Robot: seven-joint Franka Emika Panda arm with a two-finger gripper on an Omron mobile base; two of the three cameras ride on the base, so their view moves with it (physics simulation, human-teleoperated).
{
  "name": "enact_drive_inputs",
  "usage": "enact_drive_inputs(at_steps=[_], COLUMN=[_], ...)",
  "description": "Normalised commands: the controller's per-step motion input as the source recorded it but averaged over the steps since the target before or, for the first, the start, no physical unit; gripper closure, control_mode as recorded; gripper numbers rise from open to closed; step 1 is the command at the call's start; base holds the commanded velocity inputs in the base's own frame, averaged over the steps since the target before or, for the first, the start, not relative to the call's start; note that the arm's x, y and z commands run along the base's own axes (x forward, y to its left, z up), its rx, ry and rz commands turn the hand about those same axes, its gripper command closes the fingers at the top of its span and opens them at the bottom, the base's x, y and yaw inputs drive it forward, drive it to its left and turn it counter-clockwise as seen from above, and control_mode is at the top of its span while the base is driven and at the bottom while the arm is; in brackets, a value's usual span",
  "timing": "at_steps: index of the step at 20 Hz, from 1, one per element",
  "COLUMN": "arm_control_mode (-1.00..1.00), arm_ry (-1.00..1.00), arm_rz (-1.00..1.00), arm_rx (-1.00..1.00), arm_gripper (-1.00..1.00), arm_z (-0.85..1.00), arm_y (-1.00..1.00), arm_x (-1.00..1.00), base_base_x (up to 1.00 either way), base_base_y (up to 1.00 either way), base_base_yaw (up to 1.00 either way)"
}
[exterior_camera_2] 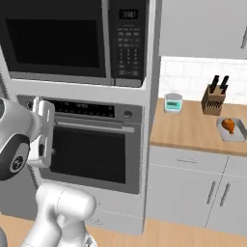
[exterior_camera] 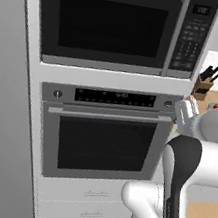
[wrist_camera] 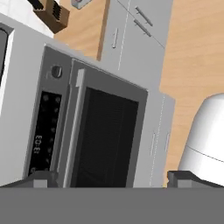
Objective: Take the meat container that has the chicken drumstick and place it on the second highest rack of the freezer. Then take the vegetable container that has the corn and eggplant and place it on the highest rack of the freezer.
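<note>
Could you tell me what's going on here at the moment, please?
The arm is raised in front of the wall oven, under the microwave, and its gripper is open with nothing between the fingers. The chicken drumstick sits in its container on the wooden counter to the right, near the knife block, not yet picked up.

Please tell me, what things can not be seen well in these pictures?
- Chicken drumstick in its tray: the right base view's edge cuts the tray's right end.
- Knife block: cut off by the hand view's top edge.
- Microwave keypad labels: too small to read.
- Hand: just the fingertips show, wide apart, holding nothing.
</note>
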Motion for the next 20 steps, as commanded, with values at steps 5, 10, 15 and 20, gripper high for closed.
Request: enact_drive_inputs(at_steps=[5,10,15,20], arm_control_mode=[1.00,1.00,1.00,1.00], arm_ry=[0.00,0.00,0.00,0.00], arm_rz=[0.00,0.00,0.00,0.00], arm_rx=[0.00,0.00,0.00,0.00], arm_gripper=[-1.00,-1.00,-1.00,-1.00], arm_z=[0.00,0.00,0.00,0.00], arm_y=[0.00,0.00,0.00,0.00], arm_x=[0.00,0.00,0.00,0.00], base_base_x=[0.51,0.44,0.38,0.57], base_base_y=[-1.00,-1.00,-1.00,-0.90], base_base_yaw=[0.00,0.00,0.00,0.00])
